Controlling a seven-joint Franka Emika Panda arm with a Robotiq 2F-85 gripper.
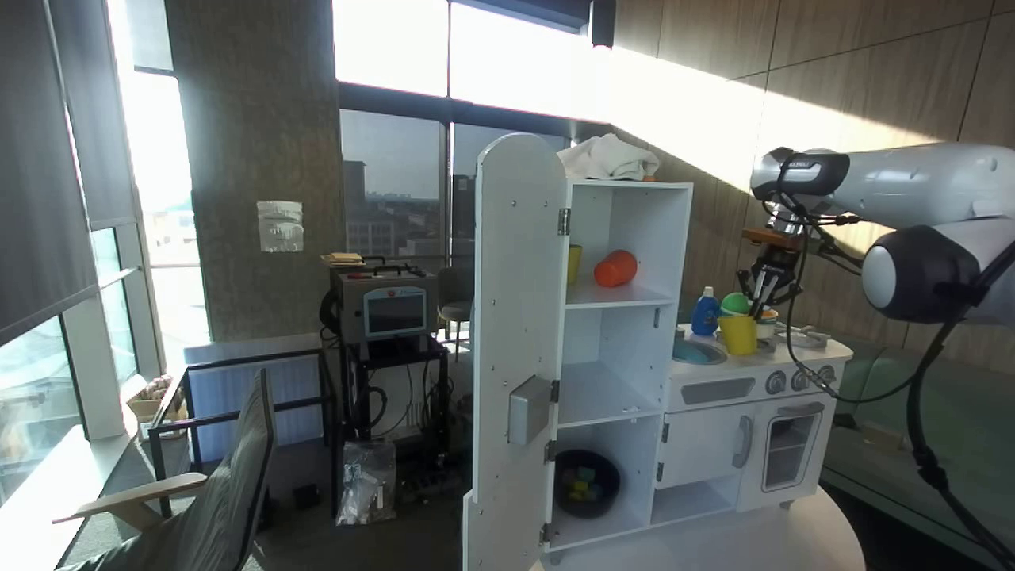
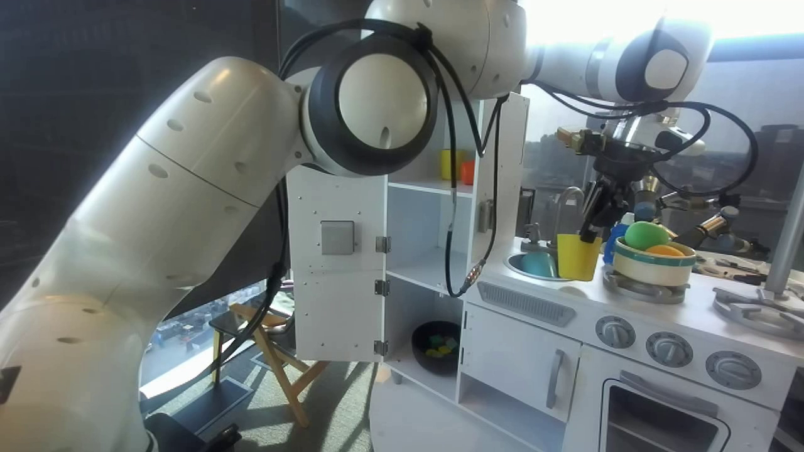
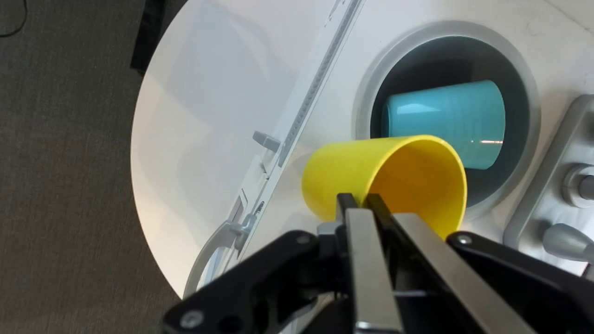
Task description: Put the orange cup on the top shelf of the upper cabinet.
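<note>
In an exterior view: cabinet door point(image 1: 519, 317) part-hides a yellow cup point(image 1: 574, 266); orange cup point(image 1: 616, 268) on its side, top shelf point(image 1: 638, 296), long axis approx. near-L to far-R, mouth end unclear; at R, gripper point(image 3: 361, 202) w/ jaws closed on rim of 2nd yellow cup point(image 1: 738, 336).
</note>
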